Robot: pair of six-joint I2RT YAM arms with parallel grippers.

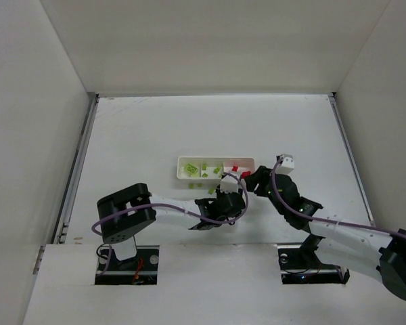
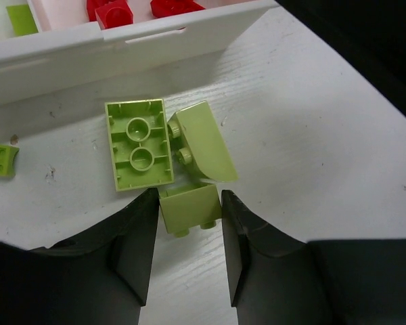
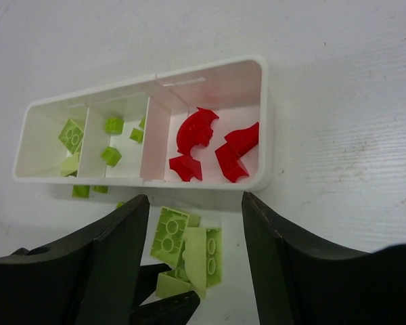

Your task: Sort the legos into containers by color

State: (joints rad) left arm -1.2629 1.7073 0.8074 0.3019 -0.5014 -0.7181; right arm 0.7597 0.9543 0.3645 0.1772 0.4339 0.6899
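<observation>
A small lime-green plastic brick point(image 2: 189, 210), smooth with studs along one edge, lies on the counter point(image 3: 338, 81) just outside the tray, and the left tool point(image 2: 189, 196) is clenched on it, dark fingers point(image 2: 139, 237) against both sides. Touching it lie a flat lime-green plate point(image 2: 139, 144), hollow underside up, and a glossy lime-green slope brick point(image 2: 203, 142). The shallow white plastic tray point(image 3: 267, 122) with thin dividers holds shiny red curved pieces point(image 3: 196, 128) in its right end compartment and green bricks point(image 3: 111, 156) in the other two. The right tool point(image 3: 193, 200) hangs above the loose green pile, released and gripping nothing.
</observation>
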